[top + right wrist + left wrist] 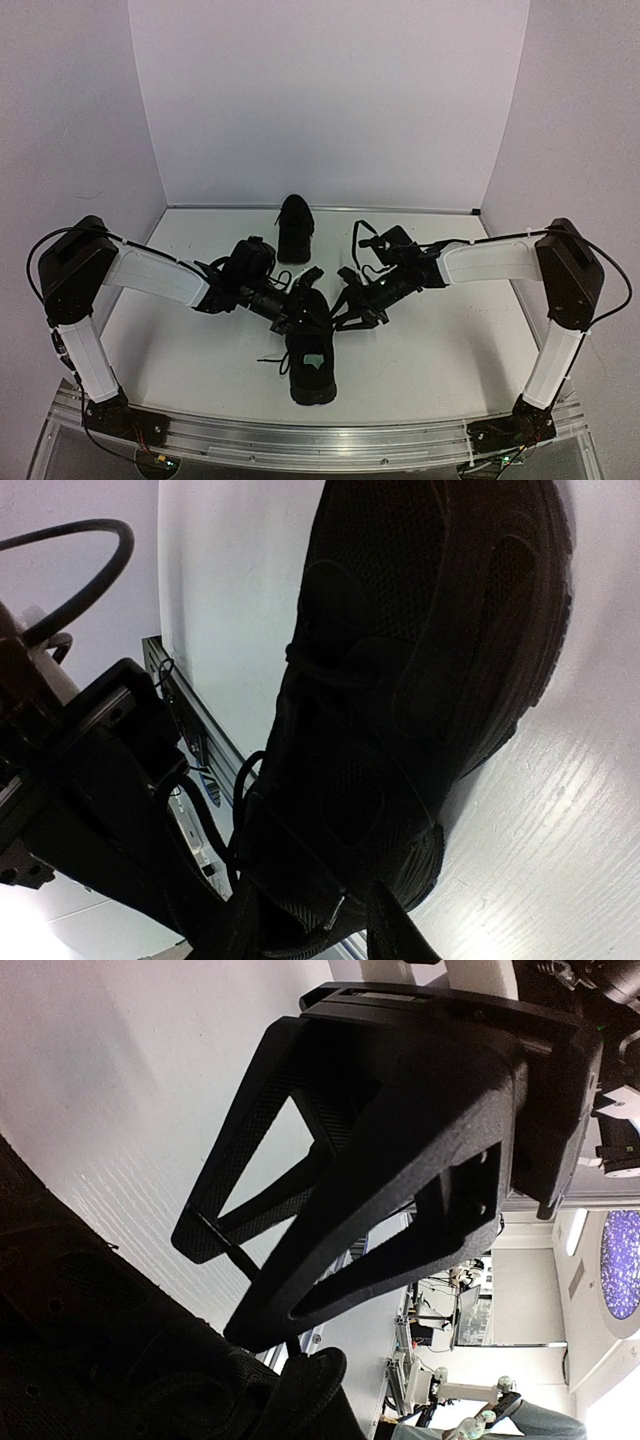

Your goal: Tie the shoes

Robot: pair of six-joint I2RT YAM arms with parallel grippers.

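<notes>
Shoe (305, 385) between left claw (293, 317) and right claw (343, 305) — right beside it, left open.

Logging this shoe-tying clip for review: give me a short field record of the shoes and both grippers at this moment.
near shoe: front centre of table, heel toward arm bases, pale insole label showing
far shoe: near back wall, apart, untouched
left gripper: at near shoe's lace area, fingers apart
right gripper: at same shoe's other side; open or shut unclear
loose lace: lying on table beside near shoe
</notes>
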